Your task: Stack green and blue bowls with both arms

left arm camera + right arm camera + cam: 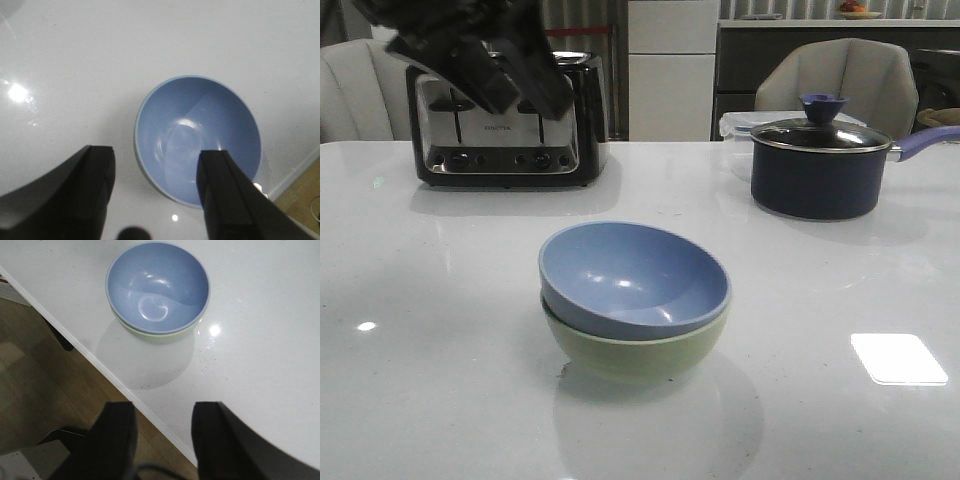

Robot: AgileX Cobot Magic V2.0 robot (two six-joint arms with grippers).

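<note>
The dusty blue bowl (635, 275) sits nested inside the pale green bowl (640, 355) at the middle of the white table. Both show in the right wrist view, blue (157, 287) over green (160, 334). In the left wrist view only the blue bowl (200, 137) shows clearly. My left gripper (485, 60) hangs high at the back left, above the toaster; its jaws (156, 170) are open and empty, well above the bowls. My right gripper (162, 425) is open and empty, over the table's near edge, away from the bowls. It is out of the front view.
A black and chrome toaster (505, 125) stands at the back left. A dark navy saucepan with a lid (820, 160) stands at the back right, its handle (925, 140) pointing right. The table edge (100, 362) and wooden floor (35, 385) lie below my right gripper.
</note>
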